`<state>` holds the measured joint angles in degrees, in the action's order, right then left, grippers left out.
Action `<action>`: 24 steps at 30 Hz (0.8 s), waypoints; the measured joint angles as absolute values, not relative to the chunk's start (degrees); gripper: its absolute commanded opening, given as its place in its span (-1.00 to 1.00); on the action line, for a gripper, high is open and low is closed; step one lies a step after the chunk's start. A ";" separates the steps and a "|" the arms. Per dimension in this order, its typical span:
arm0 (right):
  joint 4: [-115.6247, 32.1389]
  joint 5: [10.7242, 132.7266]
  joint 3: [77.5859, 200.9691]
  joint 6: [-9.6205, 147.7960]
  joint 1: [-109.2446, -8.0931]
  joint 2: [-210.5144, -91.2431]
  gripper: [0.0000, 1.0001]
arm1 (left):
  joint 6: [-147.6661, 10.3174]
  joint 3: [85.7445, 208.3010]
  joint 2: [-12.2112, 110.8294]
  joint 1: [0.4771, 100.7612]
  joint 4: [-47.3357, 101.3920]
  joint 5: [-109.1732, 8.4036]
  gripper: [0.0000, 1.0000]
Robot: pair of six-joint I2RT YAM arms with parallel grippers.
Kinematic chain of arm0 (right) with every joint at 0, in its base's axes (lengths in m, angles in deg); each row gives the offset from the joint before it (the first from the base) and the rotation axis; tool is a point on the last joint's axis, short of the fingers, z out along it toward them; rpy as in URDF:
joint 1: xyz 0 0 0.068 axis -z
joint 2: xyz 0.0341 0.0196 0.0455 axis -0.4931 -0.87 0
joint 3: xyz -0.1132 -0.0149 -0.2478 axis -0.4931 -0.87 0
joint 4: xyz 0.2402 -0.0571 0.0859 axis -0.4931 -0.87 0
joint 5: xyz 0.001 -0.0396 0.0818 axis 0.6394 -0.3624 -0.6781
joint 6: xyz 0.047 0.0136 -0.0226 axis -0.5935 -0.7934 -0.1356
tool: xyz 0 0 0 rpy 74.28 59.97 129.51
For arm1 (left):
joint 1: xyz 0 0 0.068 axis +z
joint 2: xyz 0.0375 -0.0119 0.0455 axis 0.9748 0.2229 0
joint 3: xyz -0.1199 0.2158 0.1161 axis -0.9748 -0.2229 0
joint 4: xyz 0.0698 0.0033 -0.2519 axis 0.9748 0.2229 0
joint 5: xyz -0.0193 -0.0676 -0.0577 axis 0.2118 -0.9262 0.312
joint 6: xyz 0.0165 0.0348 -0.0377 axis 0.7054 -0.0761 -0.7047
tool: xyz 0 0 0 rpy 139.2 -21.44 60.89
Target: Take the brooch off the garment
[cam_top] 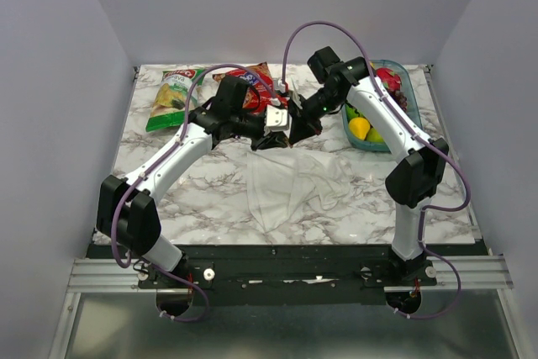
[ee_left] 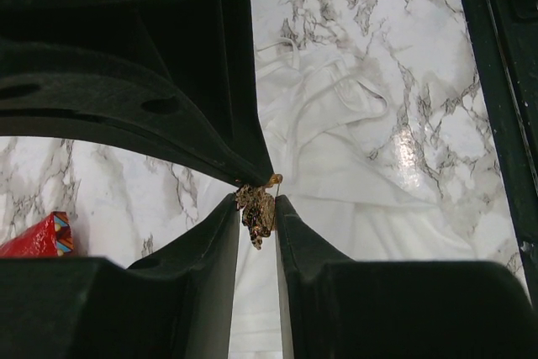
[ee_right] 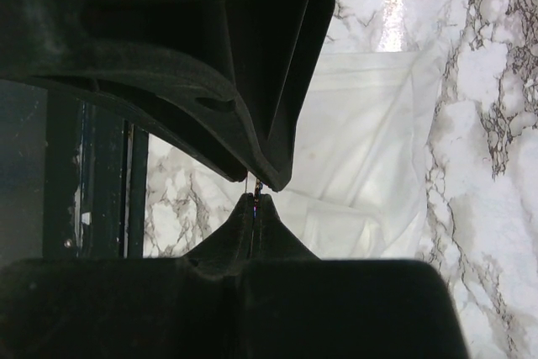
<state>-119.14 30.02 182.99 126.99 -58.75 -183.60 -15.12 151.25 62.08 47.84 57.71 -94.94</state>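
Top external view hides the contact itself: the two arms meet over the far edge of the one white garment (cam_top: 294,182), and their wrists cover whatever sits between them. The left wrist view shows it best. There the left gripper (ee_left: 256,205) has its jaws narrowed onto the single small brooch (ee_left: 256,216), which looks pinched at the fingertips, well above the cloth. Whether its pin is free of the fabric cannot be made out. The right gripper (ee_right: 255,201) is fully closed, its tip touching the brooch's upper end. A thin sliver shows at its fingertips, too small to identify. Two snack bags (cam_top: 172,100) lie at the far left of the marble table (cam_top: 210,195), the red one partly under the left arm. One teal tray (cam_top: 405,81) by the right edge holds perhaps four fruits (cam_top: 359,128), half hidden by the right arm. Bare marble lies to the left and right of the garment, and plain walls close in three sides.
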 measured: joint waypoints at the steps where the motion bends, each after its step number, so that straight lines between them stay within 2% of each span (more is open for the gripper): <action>1: -119.21 30.05 182.99 126.99 -58.73 -183.60 -0.99 | -15.07 151.23 62.08 47.75 57.69 -94.70 -0.45; 13: -120.28 31.82 182.80 126.99 -58.73 -183.60 -0.99 | -15.38 149.99 61.80 45.33 55.13 -89.48 -0.52; 24: -120.52 33.52 182.77 126.99 -58.71 -183.60 -0.99 | -13.33 148.48 61.23 43.01 52.55 -83.68 -0.46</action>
